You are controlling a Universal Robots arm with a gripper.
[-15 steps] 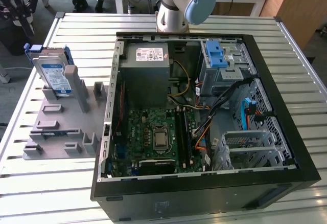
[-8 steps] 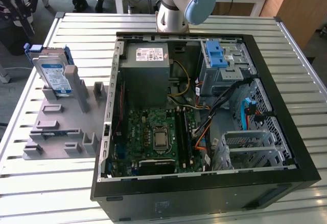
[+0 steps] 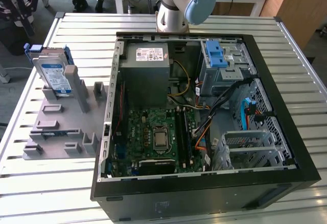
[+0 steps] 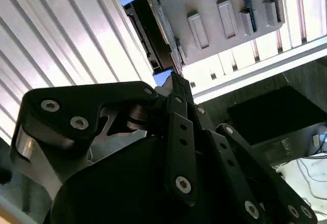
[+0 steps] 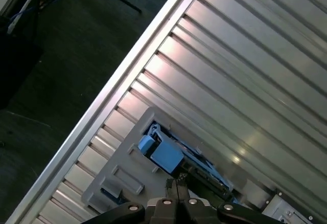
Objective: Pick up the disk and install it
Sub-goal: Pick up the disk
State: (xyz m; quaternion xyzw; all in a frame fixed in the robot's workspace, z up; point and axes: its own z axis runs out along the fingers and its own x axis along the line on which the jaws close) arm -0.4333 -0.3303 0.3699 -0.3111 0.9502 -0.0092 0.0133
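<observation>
The slatted metal table (image 3: 41, 193) carries two things. An open computer case (image 3: 286, 183) takes up the middle and the exterior view's right, and a grey holder plate (image 3: 61, 127) lies just beside it on the exterior view's left. Inside the case, a drive cage (image 3: 219, 60) with a blue handle sits at the far side.

The disk (image 3: 53, 73) is not in the case. It stands on edge in a slot at the far corner of the holder plate, close to the table's edge on the exterior view's left. Its labelled face is turned towards the exterior camera, and a grey post (image 3: 70, 78) of the plate is just beside it.

In both wrist views the gripper (image 5: 174, 185) hangs above this corner, and the disk (image 5: 199, 168) lies beyond its tips, apart from them. Seen from there, the disk shows its thin upper edge, with the blue carrier end (image 5: 163, 152) nearest the table's rim. The long axis of that edge runs roughly at right angles to the rim.

In the second wrist view the gripper (image 4: 175, 81) has its jaws clenched tip to tip, with nothing between them. They point down the length of the disk (image 4: 153, 35), roughly in line with its narrow edge.

Above the disk the way looks open. At its sides the post and the slot walls crowd it, so the free faces are judged to be the two broad ones.
</observation>
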